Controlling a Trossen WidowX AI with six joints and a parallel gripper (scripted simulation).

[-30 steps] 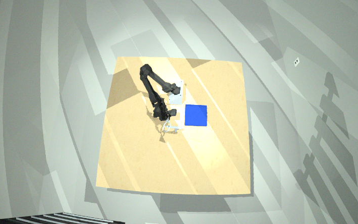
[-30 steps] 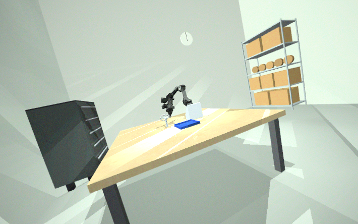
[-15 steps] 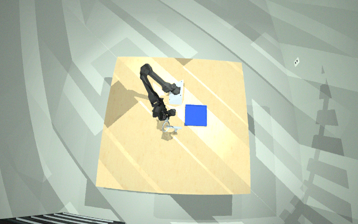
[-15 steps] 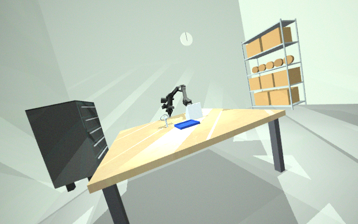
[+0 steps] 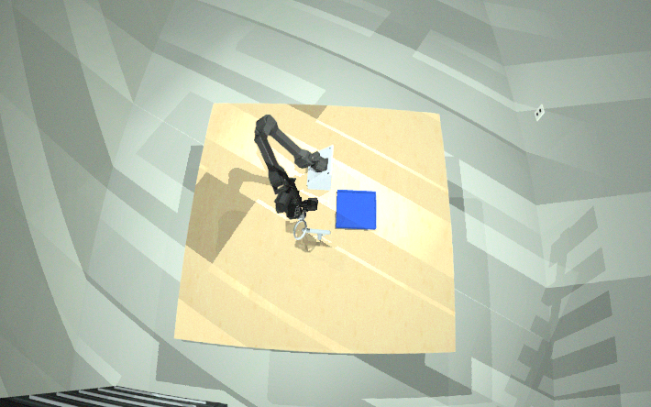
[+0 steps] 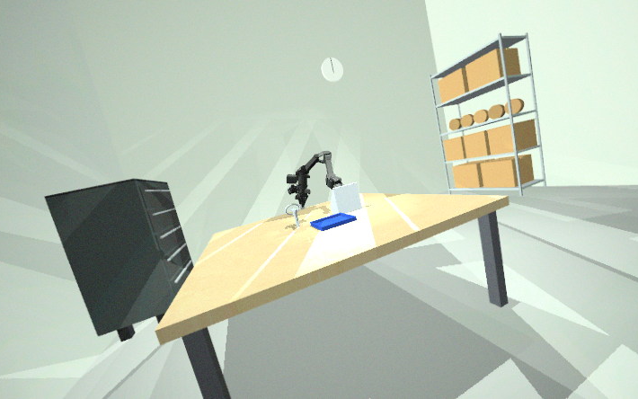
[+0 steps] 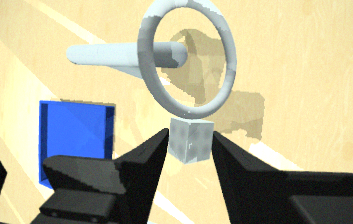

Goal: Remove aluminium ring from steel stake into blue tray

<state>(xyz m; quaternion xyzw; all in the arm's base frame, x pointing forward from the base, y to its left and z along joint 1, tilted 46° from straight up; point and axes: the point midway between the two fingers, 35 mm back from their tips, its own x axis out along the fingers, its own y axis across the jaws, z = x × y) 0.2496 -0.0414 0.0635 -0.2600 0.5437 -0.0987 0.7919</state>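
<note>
Ring (image 5: 294, 231) (image 6: 286, 208) (image 7: 145, 60) hangs tilted just ahead of gripper (image 5: 302, 216) (image 6: 303, 205) (image 7: 189, 134), which is clamped on its tab (image 7: 191, 141). Can't tell if x-bar (image 5: 320, 232) (image 7: 102, 54) tip's fully clear, so prob. slide ring off endwise, slow, w/ min. twist. Then tray (image 5: 356, 209) (image 6: 332, 221) (image 7: 77, 130), L of gripper in wrist cam; level ring b4 release.

Cannot see the top of the ring (image 5: 294, 231) (image 6: 286, 210) (image 7: 145, 55), cut off by the wrist view's upper edge, nor the rear of the gripper (image 5: 301, 217) (image 6: 303, 205) (image 7: 189, 134), lost past the lower one, nor the tray (image 5: 356, 209) (image 6: 332, 221) (image 7: 77, 130) corner behind a finger. Cannot make out the tab (image 7: 191, 141) in the top and exterior views, too small there, or most of the post under the stake's cross-bar (image 5: 318, 232) (image 6: 295, 209) (image 7: 102, 54) from the wrist. Cannot see all of the dark cabinet (image 5: 110, 398) (image 6: 113, 257) from the top, cropped along the bottom.
</note>
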